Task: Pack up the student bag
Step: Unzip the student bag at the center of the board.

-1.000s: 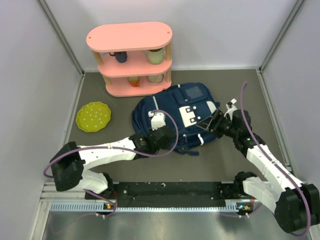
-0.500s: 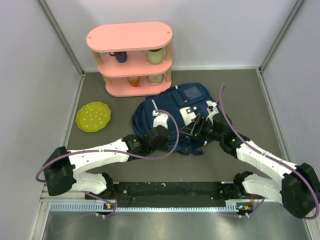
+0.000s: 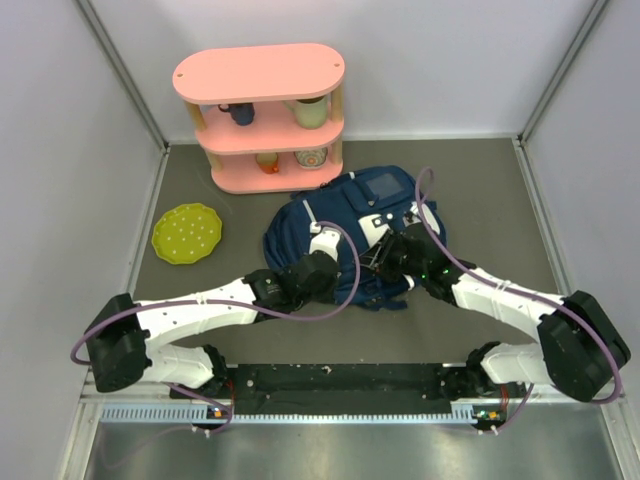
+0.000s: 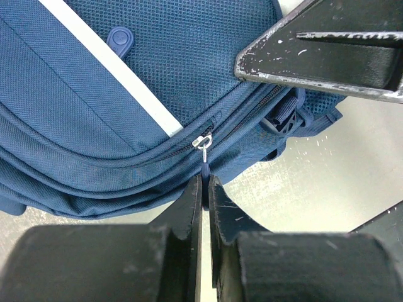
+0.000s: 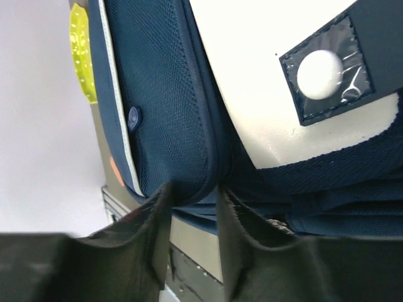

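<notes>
From above, the right arm (image 3: 480,295) has swung in onto the bag (image 3: 345,215), which lies mid-tabletop (image 3: 480,200) before the shelf (image 3: 260,75). In their wrist view, the left fingers (image 4: 192,207) pinch the zip pull (image 4: 203,143), likely to unzip. In theirs, the right fingers (image 5: 157,214) close narrowly on the bag's rim, seemingly bracing it.

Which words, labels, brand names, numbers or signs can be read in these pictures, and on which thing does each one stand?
No text can be read in any view.
The navy-blue striped fabric backpack: its white square patch bears no print.
The cups on the pink oval shelf: any markings are too small to read.
</notes>
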